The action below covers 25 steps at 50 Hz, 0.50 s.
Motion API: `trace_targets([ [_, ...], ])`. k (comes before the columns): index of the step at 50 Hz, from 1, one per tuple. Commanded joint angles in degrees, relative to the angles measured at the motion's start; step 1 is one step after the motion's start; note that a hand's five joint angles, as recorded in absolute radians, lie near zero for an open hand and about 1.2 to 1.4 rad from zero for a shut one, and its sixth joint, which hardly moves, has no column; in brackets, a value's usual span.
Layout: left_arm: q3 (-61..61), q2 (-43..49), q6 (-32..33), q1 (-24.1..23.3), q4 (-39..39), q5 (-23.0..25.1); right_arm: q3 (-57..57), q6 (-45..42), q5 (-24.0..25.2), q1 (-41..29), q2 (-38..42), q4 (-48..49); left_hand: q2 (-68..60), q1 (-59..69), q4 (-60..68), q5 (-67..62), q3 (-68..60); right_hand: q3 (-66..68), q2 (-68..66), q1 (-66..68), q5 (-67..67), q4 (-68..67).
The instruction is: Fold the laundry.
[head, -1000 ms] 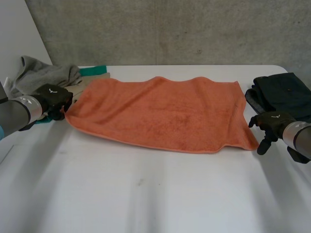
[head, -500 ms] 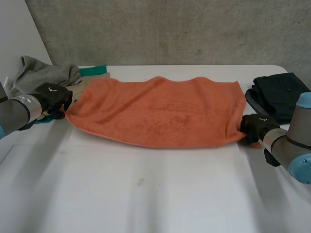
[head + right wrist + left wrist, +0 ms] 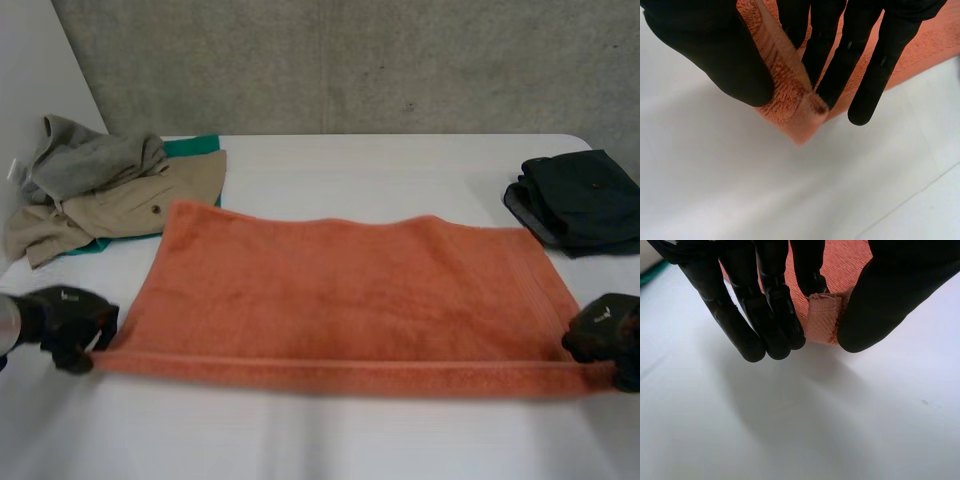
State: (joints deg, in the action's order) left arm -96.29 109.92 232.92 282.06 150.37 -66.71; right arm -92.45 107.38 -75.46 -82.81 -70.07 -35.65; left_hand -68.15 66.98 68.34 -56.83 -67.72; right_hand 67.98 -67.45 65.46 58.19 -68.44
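An orange towel (image 3: 350, 300) is stretched wide across the white table (image 3: 300, 440), its near edge taut between my two hands. My left hand (image 3: 65, 325) pinches the towel's near left corner (image 3: 824, 320) between thumb and fingers (image 3: 775, 315). At the near right corner (image 3: 797, 112), my right hand (image 3: 605, 335) grips the cloth between its thumb and fingers (image 3: 840, 65). Both corners are held just above the table near its front.
A heap of grey, beige and green clothes (image 3: 105, 185) lies at the back left. A dark folded garment (image 3: 580, 200) sits at the back right. Behind the table rises a concrete wall.
My right hand closed on the towel's right corner. Both hands then pulled the towel toward the table's front, so it now lies flatter and nearer.
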Motion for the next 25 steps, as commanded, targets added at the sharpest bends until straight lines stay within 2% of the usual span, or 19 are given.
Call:
trace_targets([
  [1,3.1,0.9,0.2,-1.1,1.9,1.1,4.5,6.0,0.0,-2.8,2.6,7.3,-11.8,13.0,11.7,-13.2,-12.3,12.0,-12.6,14.5,11.8,-11.6],
  [4,7.3,2.8,-4.5,-3.2,3.9,0.5,7.3,9.3,-0.1,-4.7,4.8,10.8,-11.8,13.0,11.7,-13.2,-12.3,12.0,-12.6,14.5,11.8,-11.6],
  [7,14.0,5.8,-12.0,-6.3,5.7,-1.2,11.7,13.3,-0.2,-6.4,8.2,14.9,-11.8,13.0,11.7,-13.2,-12.3,12.0,-12.6,14.5,11.8,-11.6],
  [11,24.9,10.0,-20.8,-11.2,8.4,-4.6,19.2,19.1,-1.7,-7.8,13.5,21.1,-11.8,13.0,11.7,-13.2,-12.3,12.0,-12.6,14.5,11.8,-11.6],
  [15,34.3,14.3,-26.2,-15.0,10.9,-8.8,24.8,23.0,-2.7,-9.4,17.7,25.7,-11.8,13.0,11.7,-13.2,-12.3,12.0,-12.6,14.5,11.8,-11.6],
  [18,40.0,17.4,-28.2,-17.0,11.8,-11.9,28.1,24.6,-3.2,-10.3,20.1,28.9,-11.8,13.0,11.7,-13.2,-12.3,12.0,-12.6,14.5,11.8,-11.6],
  [19,44.0,19.8,-29.3,-18.3,12.1,-14.3,30.2,25.5,-3.8,-10.9,21.7,31.4,-11.8,13.0,11.7,-13.2,-12.3,12.0,-12.6,14.5,11.8,-11.6],
  [25,57.9,28.3,-29.5,-22.0,12.2,-21.2,38.6,26.0,-7.2,-13.0,28.4,37.4,-11.8,13.0,11.7,-13.2,-12.3,12.0,-12.6,14.5,11.8,-11.6],
])
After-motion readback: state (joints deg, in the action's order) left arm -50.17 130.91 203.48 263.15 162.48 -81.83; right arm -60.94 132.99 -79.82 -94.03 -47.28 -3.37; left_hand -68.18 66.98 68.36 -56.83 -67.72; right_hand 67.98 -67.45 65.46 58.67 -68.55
